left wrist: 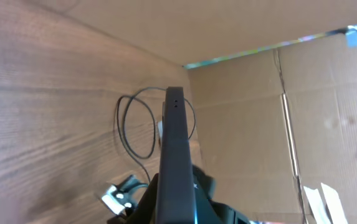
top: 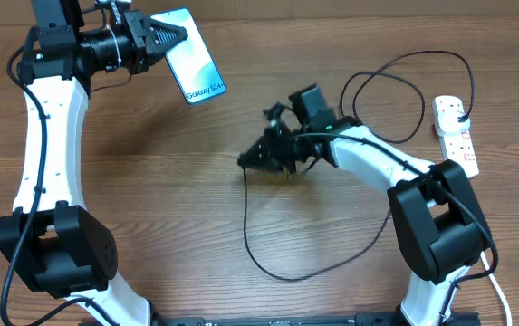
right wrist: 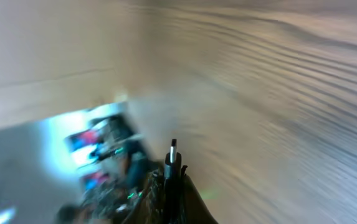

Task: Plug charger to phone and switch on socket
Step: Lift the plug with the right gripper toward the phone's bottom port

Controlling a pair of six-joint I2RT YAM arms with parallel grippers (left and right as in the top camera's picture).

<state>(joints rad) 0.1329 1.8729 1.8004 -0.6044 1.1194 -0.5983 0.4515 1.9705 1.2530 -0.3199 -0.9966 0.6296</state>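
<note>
At the upper left of the tabletop [top: 150, 190], we are seeing the left pincer [top: 177, 36] pressing its fingers onto one short end of the phone [top: 200, 63]. The phone is hanging above the wood with its cyan screen facing up. In the left wrist view the phone is showing us only its dark edge, and its bulk is covering the fingers, so we are reading that grip from overhead.

Near the middle, the right pincer [top: 250, 161] is pinching the charger [top: 245, 217] close to one end, though the arm's dark body is hiding the exact contact from above. The right wrist view is smearing badly, yet the plug tip [right wrist: 173, 151] is poking out from between the closed fingers. A cyan blur to its left is too vague for us to name.

The thin black cable is looping across the wood and running to the socket [top: 456, 136] at the far right edge. Its white adapter is sitting in the end outlet there. The red switch marks are too small for us to judge as on or off. The phone and the plug tip are sitting well apart.
</note>
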